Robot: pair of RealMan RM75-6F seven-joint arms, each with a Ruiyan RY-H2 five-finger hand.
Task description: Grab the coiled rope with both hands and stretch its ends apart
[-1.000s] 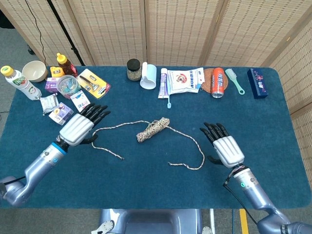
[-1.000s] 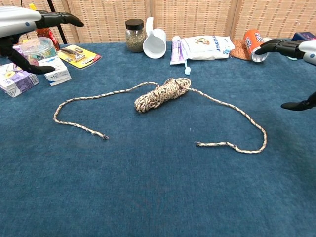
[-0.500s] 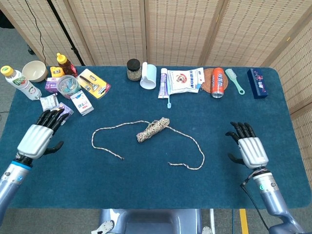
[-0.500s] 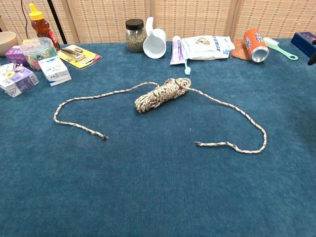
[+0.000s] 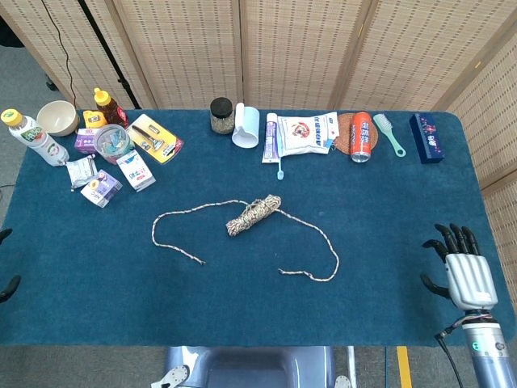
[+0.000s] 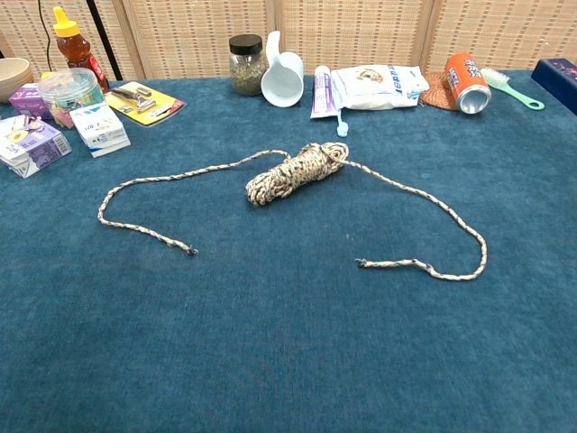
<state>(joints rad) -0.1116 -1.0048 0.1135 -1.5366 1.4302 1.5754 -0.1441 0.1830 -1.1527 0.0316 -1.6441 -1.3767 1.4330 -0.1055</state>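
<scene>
The speckled rope lies on the blue table with its coiled bundle (image 5: pixel 253 215) (image 6: pixel 293 171) in the middle. One loose end (image 5: pixel 199 261) curls out to the left, the other (image 5: pixel 281 272) loops round on the right. My right hand (image 5: pixel 462 271) hovers at the table's near right corner, fingers spread, holding nothing, far from the rope. Of my left hand (image 5: pixel 6 284) only dark fingertips show at the left edge of the head view, apart and holding nothing. Neither hand appears in the chest view.
Along the back edge stand a jar (image 5: pixel 221 115), a white cup (image 5: pixel 247 127), toothpaste (image 5: pixel 271 138), a white pouch (image 5: pixel 306 132), an orange can (image 5: pixel 362 136), a brush (image 5: pixel 388 134) and a dark blue box (image 5: pixel 426 137). Bottles, a bowl (image 5: pixel 56 118) and small boxes crowd the back left.
Both hands have drawn back and outward from the rope, the left almost out of the head view and the right to the near right corner. The rope has not moved.
</scene>
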